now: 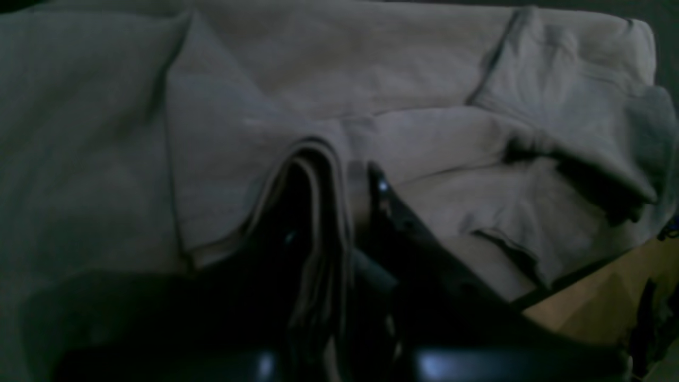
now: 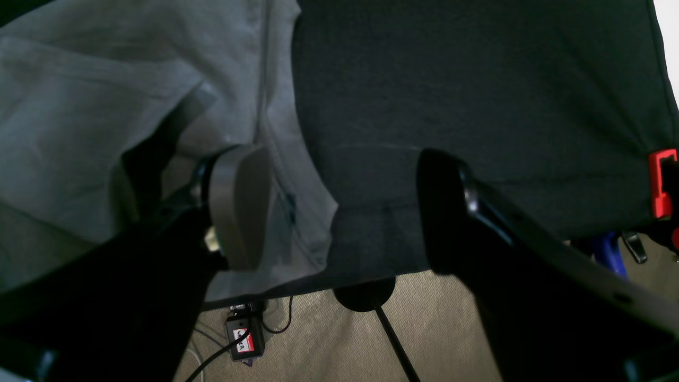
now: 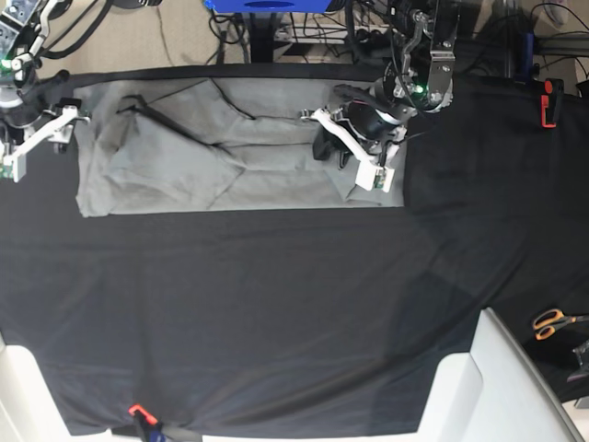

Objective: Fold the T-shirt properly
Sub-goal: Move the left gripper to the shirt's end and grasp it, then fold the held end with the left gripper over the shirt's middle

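Observation:
The light grey T-shirt [image 3: 230,175] lies spread on the black cloth [image 3: 276,313] at the far side of the table, partly folded with creases. My left gripper [image 3: 354,152] is at the shirt's right end. In the left wrist view [image 1: 345,212] its dark fingers are closed around a raised, layered fold of the T-shirt [image 1: 371,79]. My right gripper [image 3: 37,138] is open at the shirt's left end. In the right wrist view [image 2: 339,212] one pad [image 2: 238,207] hangs over the T-shirt [image 2: 79,106] and the other over the black cloth [image 2: 477,79].
A red clamp [image 3: 548,101] holds the cloth at the far right. Orange scissors [image 3: 552,320] lie at the right edge. An orange clamp [image 3: 138,412] sits at the front edge. Cables and a small box [image 2: 245,339] lie on the floor.

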Controlling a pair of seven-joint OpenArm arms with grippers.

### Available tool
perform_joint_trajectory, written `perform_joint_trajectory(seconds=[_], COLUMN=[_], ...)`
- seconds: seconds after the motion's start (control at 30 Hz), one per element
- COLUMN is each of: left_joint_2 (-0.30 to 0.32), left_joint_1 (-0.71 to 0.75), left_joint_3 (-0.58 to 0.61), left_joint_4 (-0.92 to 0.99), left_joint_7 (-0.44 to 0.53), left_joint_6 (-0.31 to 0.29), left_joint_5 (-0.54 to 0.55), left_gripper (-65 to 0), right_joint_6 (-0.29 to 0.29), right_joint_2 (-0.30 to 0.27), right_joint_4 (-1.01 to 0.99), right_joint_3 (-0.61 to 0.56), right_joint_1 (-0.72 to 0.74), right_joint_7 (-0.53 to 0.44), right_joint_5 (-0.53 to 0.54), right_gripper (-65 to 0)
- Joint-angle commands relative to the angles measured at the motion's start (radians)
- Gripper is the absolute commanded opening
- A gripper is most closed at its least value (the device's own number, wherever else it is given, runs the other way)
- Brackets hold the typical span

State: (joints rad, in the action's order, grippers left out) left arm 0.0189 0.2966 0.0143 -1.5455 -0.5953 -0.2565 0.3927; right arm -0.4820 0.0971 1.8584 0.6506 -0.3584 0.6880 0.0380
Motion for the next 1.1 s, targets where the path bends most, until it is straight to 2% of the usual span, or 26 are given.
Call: perform_joint_trajectory(seconds=[0.0,0.1,0.57,0.83,1.0,1.07], left_joint_2=[-0.012,-0.017,-0.017,-0.017,-0.018,-0.017], left_joint_1=[-0.014,-0.018,-0.038,-0.040,-0.037,-0.038], left_joint_3=[0.002,0.003,0.108,0.111,0.145,0.192], left_joint_4=[-0.014,-0.017,-0.016,-0.016,-0.017,-0.020], left_joint_7=[0.018,0.018,0.016,0.016,0.015,0.015], left_joint_6=[0.021,0.046,0.049,0.049,0.049,0.049], left_joint_5=[0.013,0.016,0.015,0.018,0.021,0.021], left_gripper=[-65.0,-65.0,-65.0,-65.0,-35.1,-27.0], right_joint_6=[0.001,0.001,0.001,0.001,0.001,0.001], right_joint_2=[-0.007,-0.007,-0.007,-0.007,-0.007,-0.007], right_joint_4=[0.014,0.014,0.014,0.014,0.014,0.014], right_joint_3=[0.004,0.004,0.004,0.004,0.004,0.004], right_joint_1=[0.002,0.002,0.000,0.000,0.000,0.000], right_joint_7=[-0.017,-0.017,-0.017,-0.017,-0.015,-0.015], right_joint_5=[0.007,0.007,0.007,0.007,0.007,0.007], right_gripper=[-24.3,-24.3,-24.3,-24.3,-24.3,-24.3])
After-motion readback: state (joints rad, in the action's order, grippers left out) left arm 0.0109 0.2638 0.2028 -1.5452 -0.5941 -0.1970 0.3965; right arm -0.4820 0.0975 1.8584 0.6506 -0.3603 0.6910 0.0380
